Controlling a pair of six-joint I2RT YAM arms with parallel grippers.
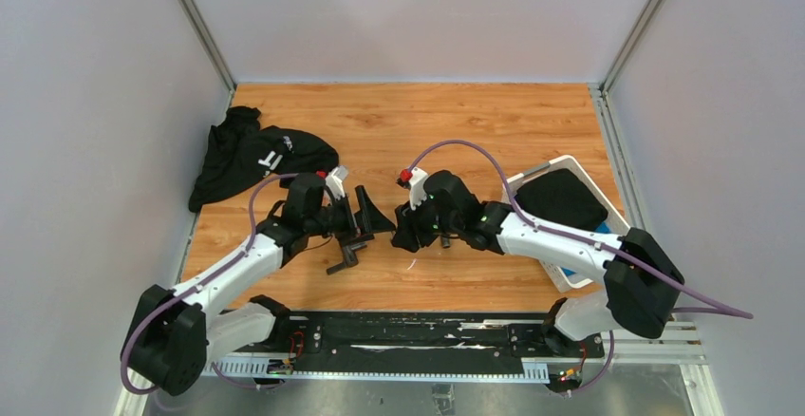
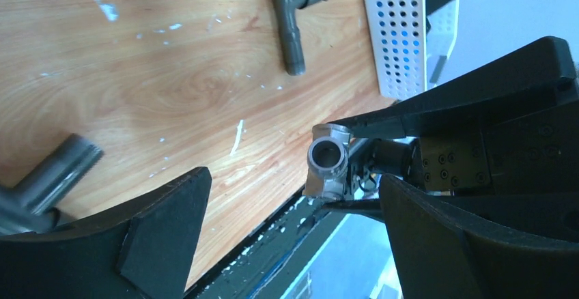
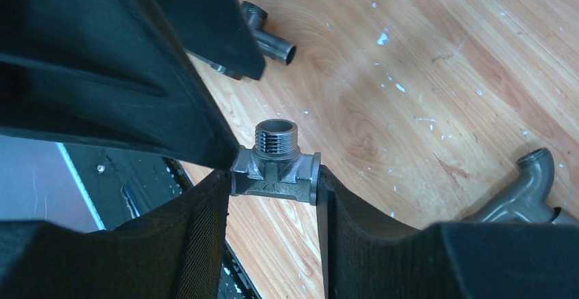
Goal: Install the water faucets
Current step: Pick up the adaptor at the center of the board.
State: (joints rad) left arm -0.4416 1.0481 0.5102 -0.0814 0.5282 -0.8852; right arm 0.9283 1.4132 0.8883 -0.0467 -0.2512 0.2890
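Between black fingers (image 3: 362, 244), threaded metal tee (image 3: 276, 171)

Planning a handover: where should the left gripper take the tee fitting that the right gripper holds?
The threaded stub, approached end-on, where the left gripper faces it. The right gripper pinches the tee fitting at both ends, leaving only the stub free.

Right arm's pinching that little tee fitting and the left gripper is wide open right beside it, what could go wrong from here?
1. The right gripper grips the tee fitting only at its fingertips, by its two ends; a nudge might twist it loose and drop it on the table.
2. The left gripper stands open right at the right fingers; closing may clamp them instead of the fitting.
3. A loose faucet piece lies nearby and could get knocked.
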